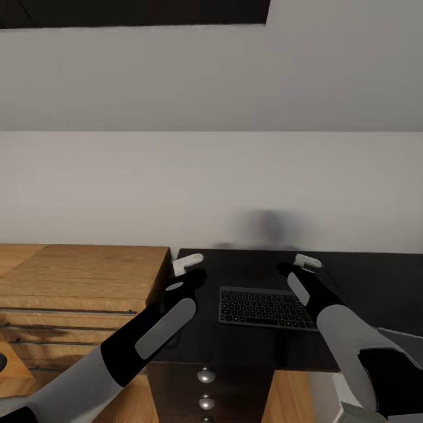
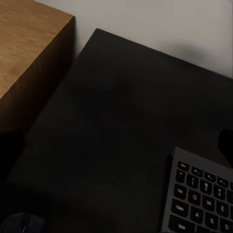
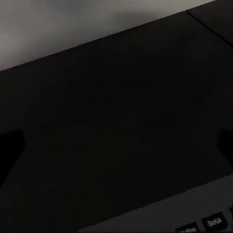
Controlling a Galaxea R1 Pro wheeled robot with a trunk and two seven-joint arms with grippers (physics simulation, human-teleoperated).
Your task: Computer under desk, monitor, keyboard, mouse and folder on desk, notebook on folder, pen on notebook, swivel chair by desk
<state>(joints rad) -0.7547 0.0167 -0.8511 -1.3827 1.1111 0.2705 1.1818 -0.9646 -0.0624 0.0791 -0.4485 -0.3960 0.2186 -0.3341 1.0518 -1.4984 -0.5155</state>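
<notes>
On black desk [image 1: 376, 282]: keyboard [image 1: 265, 308], grey wall [image 1: 211, 176] behind.

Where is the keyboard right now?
In the head view the keyboard lies flat on the black desk, between the left gripper and right gripper, right of the light-wood shelving unit.

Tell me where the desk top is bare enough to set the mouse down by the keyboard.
The desk is bare right of the keyboard, out toward its far right end, and in the strip between keyboard and wall. Left of the keyboard a narrower bare patch runs to the wooden unit. It is crowded near both keyboard ends, where the left hand and right hand hover.
</notes>
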